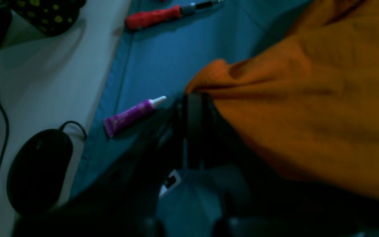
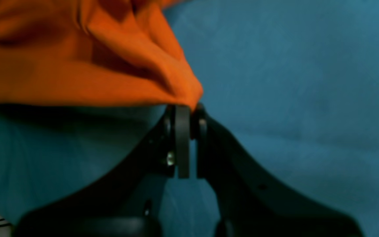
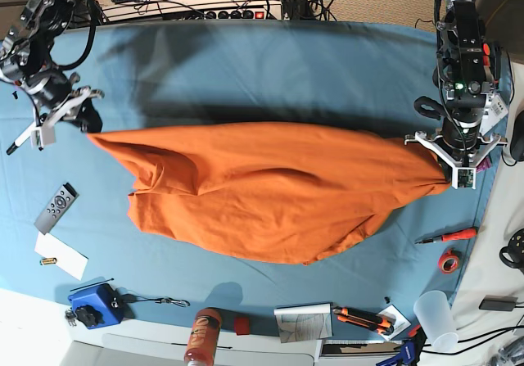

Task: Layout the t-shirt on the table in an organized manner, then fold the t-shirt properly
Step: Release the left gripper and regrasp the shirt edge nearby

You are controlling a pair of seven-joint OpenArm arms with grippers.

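T-shirt (image 3: 270, 198) betw. raised tools, taut

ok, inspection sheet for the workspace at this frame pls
Surface: table under teal cloth, slightly creased.
Job's things: orange t-shirt stretched between both arms, middle sagging.
Clutter: remote, screwdriver, tape roll, purple tube, plastic cup, blue box.
Grippers: left gripper and right gripper, jaws shut on shirt corners.
Cables: mouse lead; bundle along far edge.
Surroundings: mouse, keyboard edge.
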